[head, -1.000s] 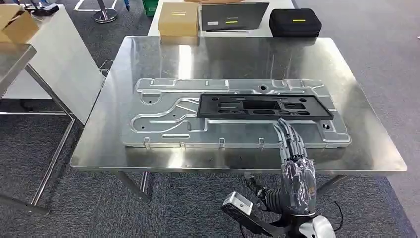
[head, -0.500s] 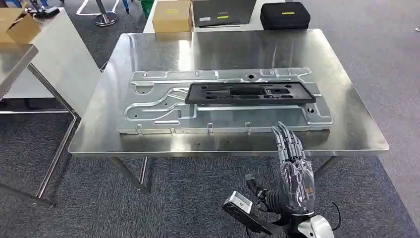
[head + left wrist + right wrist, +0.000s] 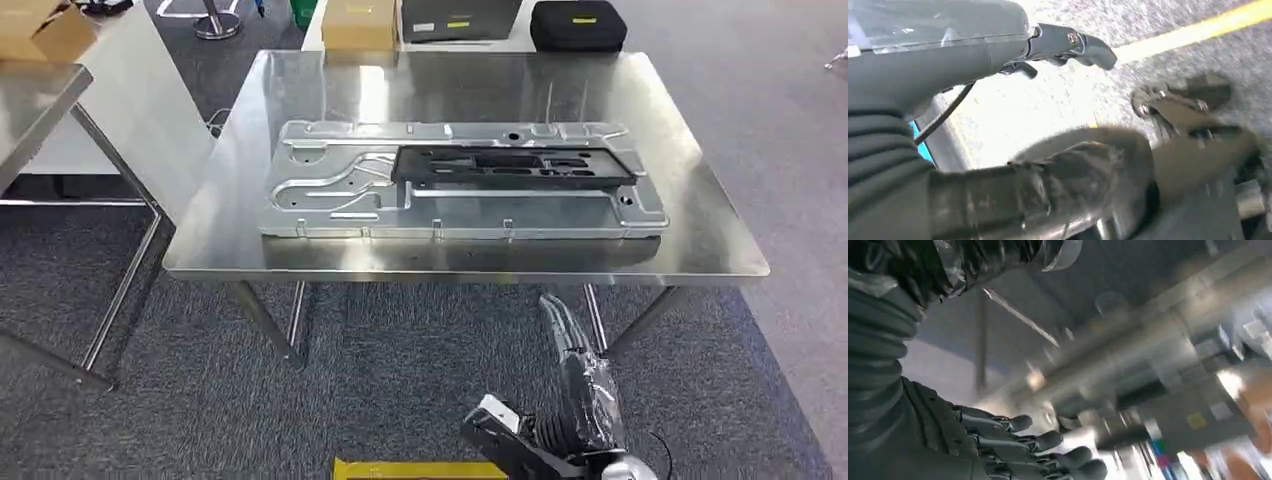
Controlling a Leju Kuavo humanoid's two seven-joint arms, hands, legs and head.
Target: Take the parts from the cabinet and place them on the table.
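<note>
Filling the upper half of the head view, the steel table [image 3: 700, 250] now sits farther from the camera than it did a second ago, and its legs and the grey carpet in front of it have come into sight. That whole-picture shift reads as the robot stepping back, not as anything on the table moving.

Across the middle of the tabletop lies the large pressed metal panel [image 3: 330, 190], flat and square to the near edge. On its right half rests the black plastic frame [image 3: 510, 165], also flat, touching the panel beneath it. Both parts look set down and settled, so this delivery seems finished, and the retreat suggests a return to the cabinet if more parts remain there.

Beyond the far edge, at the top of the frame, stand a cardboard box [image 3: 358, 22], a grey laptop [image 3: 460, 18] and a black case [image 3: 578, 24].

At lower right the right hand [image 3: 572, 350], which reached over the table's near edge a second ago, is now below and clear of it, holding nothing, its fingers straight and close together. The left hand [image 3: 938, 50] hangs over the floor; how its fingers lie I cannot tell, though nothing seems held.
</note>
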